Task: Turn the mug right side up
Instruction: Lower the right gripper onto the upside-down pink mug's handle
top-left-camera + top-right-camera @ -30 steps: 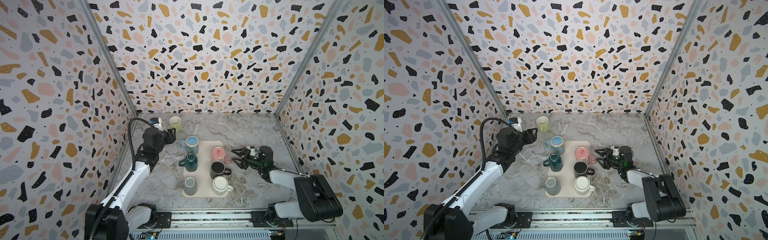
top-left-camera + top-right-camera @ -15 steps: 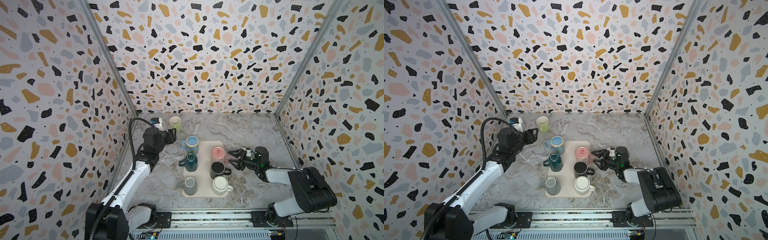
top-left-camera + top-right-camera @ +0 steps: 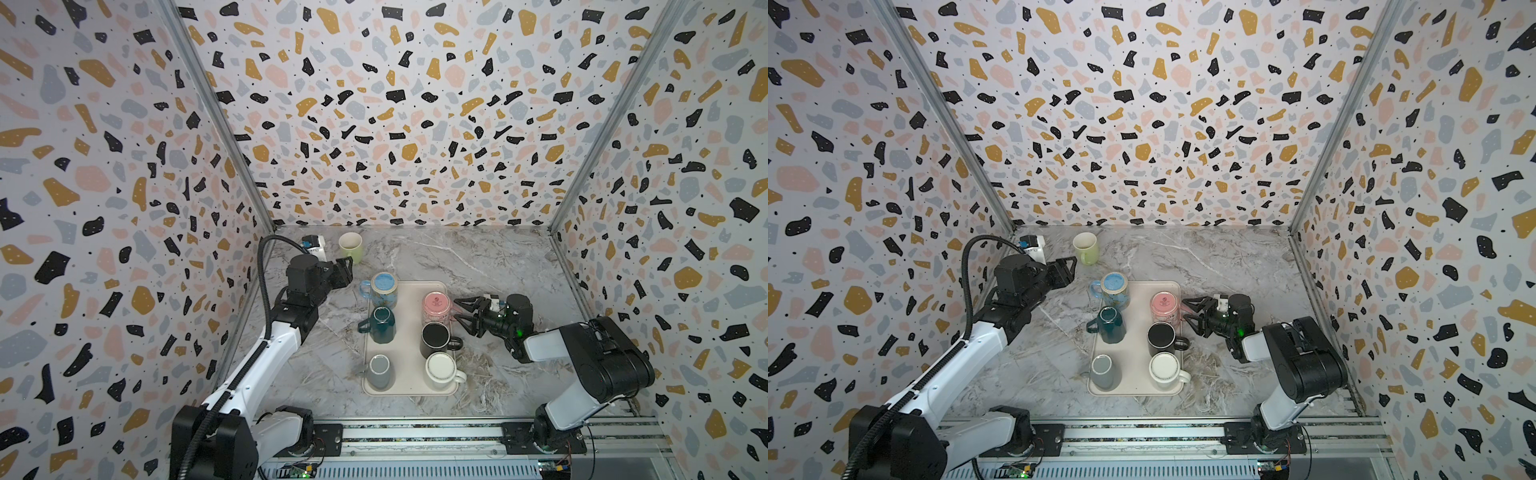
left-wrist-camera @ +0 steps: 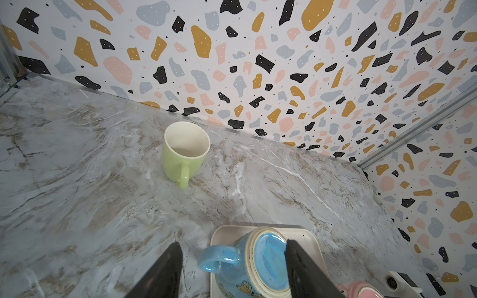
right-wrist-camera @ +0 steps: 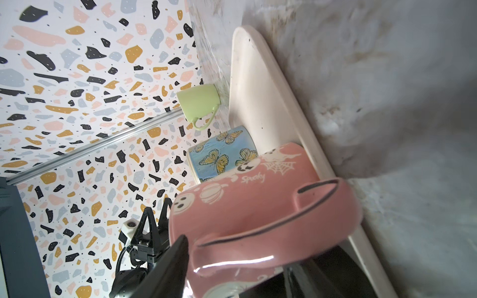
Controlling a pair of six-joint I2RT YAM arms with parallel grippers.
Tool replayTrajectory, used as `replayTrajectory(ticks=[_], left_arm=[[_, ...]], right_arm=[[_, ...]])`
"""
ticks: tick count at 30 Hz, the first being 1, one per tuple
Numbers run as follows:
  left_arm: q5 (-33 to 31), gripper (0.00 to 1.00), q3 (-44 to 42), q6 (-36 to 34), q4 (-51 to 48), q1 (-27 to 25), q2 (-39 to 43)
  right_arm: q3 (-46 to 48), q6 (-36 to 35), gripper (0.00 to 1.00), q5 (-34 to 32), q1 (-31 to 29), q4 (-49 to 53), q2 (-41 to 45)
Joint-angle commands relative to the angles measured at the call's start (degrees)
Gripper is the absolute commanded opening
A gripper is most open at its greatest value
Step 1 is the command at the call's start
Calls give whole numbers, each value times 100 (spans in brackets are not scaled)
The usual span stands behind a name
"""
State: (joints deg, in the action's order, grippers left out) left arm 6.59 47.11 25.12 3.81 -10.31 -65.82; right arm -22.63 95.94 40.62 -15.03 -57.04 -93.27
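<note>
- Our left arm (image 3: 266, 357) is white shells over chunky black joints, and we see a ribbed black cable (image 3: 260, 282) looping along it.
- Our right arm (image 3: 548, 347) has the same white and black look, plus a tiny green light (image 3: 519, 332) near the wrist.
- Both the left gripper (image 3: 349, 271) and the right gripper (image 3: 456, 308) are all black, with skeletal triangular fingers.
- We also spot a little white wrist camera (image 3: 314, 246) with a blue bit on top.

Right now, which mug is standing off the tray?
The light green mug, by itself on the marble table at the back. It's the only one not on the cream tray.
</note>
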Motion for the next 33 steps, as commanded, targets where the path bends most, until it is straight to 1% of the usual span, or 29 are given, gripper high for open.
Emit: replayTrajectory(ticks=[1,6,10,16,22,26,33], left_arm=[[29,64,17,-52,59,-24,34],[27,64,26,-59,28,-24,59],[13,64,17,-60,5,-24,74],[18,64,27,-60,-9,-24,64],[25,64,91,-51,-21,-22,78],[18,64,114,-60,-43,-22,86],[0,64,144,-100,-107,-24,95]], right_arm=[[-148,73,58,-186,-30,-389,-113],[-233,96,57,-277,-44,-605,-370],[-283,218,53,-369,-78,-950,-601],[-584,276,52,-406,-121,-1158,-960],[-775,376,47,-388,-123,-1403,-1258],[-911,386,41,-363,-123,-1445,-1447],[-1125,506,21,-301,-158,-1723,-1794]])
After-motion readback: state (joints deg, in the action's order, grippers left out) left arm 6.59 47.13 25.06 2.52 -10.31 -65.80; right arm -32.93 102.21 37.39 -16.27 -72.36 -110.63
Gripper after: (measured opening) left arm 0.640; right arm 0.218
